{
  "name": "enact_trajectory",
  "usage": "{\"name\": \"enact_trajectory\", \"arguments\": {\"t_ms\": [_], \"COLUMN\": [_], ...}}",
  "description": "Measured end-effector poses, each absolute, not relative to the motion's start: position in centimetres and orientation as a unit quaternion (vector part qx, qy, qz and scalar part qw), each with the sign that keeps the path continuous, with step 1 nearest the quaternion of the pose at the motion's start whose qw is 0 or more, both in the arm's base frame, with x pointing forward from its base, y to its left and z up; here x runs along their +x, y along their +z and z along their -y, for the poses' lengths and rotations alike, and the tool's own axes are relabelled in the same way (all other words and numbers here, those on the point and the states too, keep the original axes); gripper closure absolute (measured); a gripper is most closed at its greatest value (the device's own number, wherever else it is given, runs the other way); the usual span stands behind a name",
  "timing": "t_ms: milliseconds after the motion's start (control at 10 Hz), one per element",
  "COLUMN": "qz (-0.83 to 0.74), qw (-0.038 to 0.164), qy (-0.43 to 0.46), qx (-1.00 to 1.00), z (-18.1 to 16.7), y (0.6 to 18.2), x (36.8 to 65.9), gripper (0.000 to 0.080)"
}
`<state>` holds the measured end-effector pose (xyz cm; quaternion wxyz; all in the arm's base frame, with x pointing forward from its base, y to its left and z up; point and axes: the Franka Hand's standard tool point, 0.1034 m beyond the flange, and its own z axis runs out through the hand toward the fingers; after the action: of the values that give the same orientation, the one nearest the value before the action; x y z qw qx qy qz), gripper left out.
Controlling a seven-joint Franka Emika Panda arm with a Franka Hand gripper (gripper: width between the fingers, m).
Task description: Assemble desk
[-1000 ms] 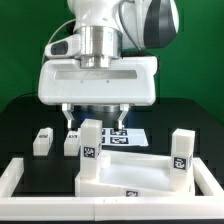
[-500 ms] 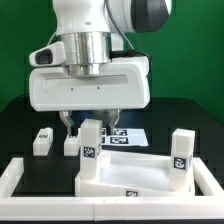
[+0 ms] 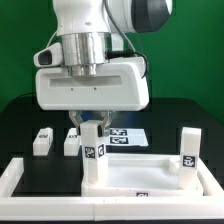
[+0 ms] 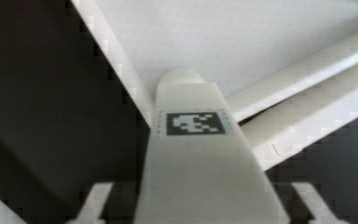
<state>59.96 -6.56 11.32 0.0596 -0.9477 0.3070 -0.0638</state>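
Observation:
The desk's white top panel (image 3: pixel 140 172) lies flat at the front of the black mat. One white tagged leg (image 3: pixel 92 152) stands upright at the panel's left front corner, and a second leg (image 3: pixel 189 148) stands at its right end. Two more legs (image 3: pixel 42 140) (image 3: pixel 72 143) rest on the mat behind. My gripper (image 3: pixel 90 126) hangs over the left upright leg, straddling its top. In the wrist view that leg (image 4: pixel 197 150) fills the space between my fingers (image 4: pixel 98 205). My gripper (image 4: pixel 202 205) holds that leg.
A thick white rail (image 3: pixel 14 182) frames the mat at the front and left. The marker board (image 3: pixel 126 136) lies flat behind the panel, partly hidden by my hand. Green wall behind.
My jaws have narrowed from wide open to close around the left upright leg, and the hand has sunk a little over it. The panel and right leg sit slightly further right.

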Motion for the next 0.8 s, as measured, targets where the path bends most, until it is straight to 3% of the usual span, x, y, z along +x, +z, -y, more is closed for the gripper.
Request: {"name": "enact_trajectory", "arguments": {"t_ms": [200, 500, 700, 800], "qz": [-0.457, -0.648, -0.664, -0.613], "qw": [0.073, 0.112, 0.116, 0.105], "qy": [-0.051, -0.008, -0.007, -0.015], "qx": [-0.885, -0.753, -0.739, -0.783], "z": [5.7, 4.8, 4.7, 4.6], "y": [11.2, 11.1, 11.1, 11.2], "x": [60.7, 61.9, 62.1, 62.1], "gripper": [0.0509, 0.0509, 0.0509, 0.0399]}}
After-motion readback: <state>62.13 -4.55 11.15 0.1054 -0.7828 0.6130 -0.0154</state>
